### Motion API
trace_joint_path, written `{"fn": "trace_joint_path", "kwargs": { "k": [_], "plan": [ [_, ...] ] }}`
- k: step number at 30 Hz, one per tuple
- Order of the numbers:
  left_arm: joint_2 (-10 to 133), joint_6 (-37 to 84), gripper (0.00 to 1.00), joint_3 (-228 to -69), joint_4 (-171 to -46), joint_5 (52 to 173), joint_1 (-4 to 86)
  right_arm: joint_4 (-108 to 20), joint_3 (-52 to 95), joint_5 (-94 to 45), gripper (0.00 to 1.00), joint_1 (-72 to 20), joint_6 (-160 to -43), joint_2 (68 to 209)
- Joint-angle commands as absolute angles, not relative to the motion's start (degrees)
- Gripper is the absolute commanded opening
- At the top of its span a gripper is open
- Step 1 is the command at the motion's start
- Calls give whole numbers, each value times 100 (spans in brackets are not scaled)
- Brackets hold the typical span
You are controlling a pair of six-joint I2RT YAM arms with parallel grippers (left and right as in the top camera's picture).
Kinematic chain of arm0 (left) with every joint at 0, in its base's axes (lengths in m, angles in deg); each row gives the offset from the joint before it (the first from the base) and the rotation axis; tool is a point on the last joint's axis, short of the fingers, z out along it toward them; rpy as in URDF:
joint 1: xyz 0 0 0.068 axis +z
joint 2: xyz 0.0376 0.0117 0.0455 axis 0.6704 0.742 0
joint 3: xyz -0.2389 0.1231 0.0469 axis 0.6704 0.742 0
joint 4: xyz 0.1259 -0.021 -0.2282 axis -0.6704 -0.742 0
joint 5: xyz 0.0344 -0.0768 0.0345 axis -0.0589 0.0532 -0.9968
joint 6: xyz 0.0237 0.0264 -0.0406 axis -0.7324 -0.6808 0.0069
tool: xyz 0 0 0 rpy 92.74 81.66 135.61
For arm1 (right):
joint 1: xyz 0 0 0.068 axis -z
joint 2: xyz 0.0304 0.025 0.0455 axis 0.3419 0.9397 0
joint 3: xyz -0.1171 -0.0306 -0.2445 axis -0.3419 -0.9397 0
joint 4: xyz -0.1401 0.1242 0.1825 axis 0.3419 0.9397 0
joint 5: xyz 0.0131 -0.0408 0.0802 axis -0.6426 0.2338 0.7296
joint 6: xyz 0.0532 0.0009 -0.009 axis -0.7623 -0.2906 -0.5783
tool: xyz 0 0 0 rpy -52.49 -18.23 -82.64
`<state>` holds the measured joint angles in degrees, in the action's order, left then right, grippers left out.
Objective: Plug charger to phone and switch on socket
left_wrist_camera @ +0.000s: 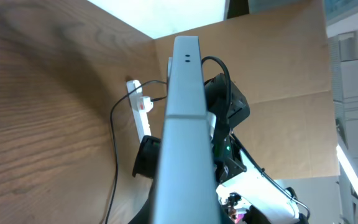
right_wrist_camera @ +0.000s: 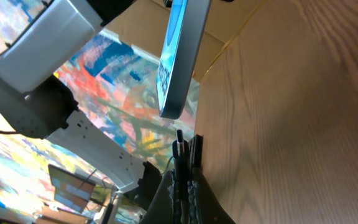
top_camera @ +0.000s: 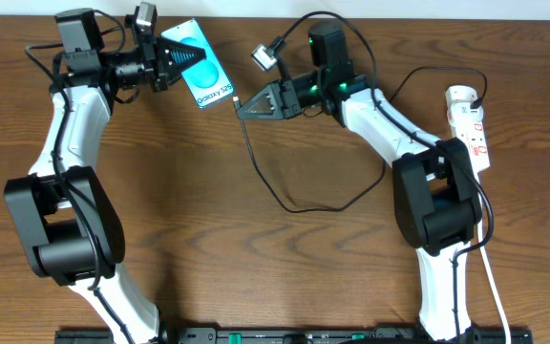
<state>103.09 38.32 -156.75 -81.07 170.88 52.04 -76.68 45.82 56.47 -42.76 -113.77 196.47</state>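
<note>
- Overhead: phone [top_camera: 213, 84] is pinched by left gripper [top_camera: 191, 57] nr bench's far edge, long axis diag., lower end aimed at right gripper [top_camera: 242, 107], which is clamped on charger [top_camera: 294, 209] tip.
- L wrist: phone [left_wrist_camera: 182, 124] is seen edge-on, pointed twd right gripper.
- R wrist: charger [right_wrist_camera: 180, 142] tip is held just below phone [right_wrist_camera: 180, 56] end, apart.

You have the phone [top_camera: 210, 84] at the far side of the table [top_camera: 285, 287], left of centre, with its far-left end gripped in the left gripper [top_camera: 195, 57]. Just right of the phone's free end, and slightly nearer, sits the right gripper [top_camera: 241, 107]. It is clamped on the plug tip of the charger [top_camera: 299, 210], which points at that end. Whether tip and phone touch, you cannot tell. From there the charger runs toward you, loops across the middle of the table and swings right toward the right arm [top_camera: 380, 119]. The socket [top_camera: 473, 124] lies at the far right, lengthwise from far to near, well apart from the phone. Its white cord [top_camera: 493, 277] trails along the right side to the near edge.
</note>
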Motion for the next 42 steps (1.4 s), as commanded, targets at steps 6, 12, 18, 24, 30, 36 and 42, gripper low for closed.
{"fn": "trace_joint_path", "kwargs": {
  "k": [6, 12, 18, 24, 30, 36, 42],
  "plan": [
    [10361, 3802, 7, -15741, -8048, 16806, 4906, -7589, 4612, 5726, 1, -4125, -11222, 19443],
    [10615, 3821, 7, -15741, -7952, 16810, 4994, -7587, 4610, 5726, 1, -3823, -11160, 19443],
    [10615, 4283, 7, -15741, -7340, 16813, 5110, -7150, 4591, 5726, 1, -3563, -10887, 19443],
    [10615, 4440, 7, -15741, -7122, 16852, 5136, -4170, 4429, 5497, 1, -3554, -8218, 19443],
    [10615, 4440, 7, -15741, -7082, 16852, 5131, -1228, 4422, 4985, 1, -3509, -5392, 19443],
    [10615, 4396, 7, -15741, -7087, 17007, 4959, -562, 4422, 4856, 1, -3537, -4697, 19443],
    [10643, 4302, 7, -15741, -7115, 17143, 4651, -571, 4422, 4845, 1, -3692, -4603, 19443]
  ]
}}
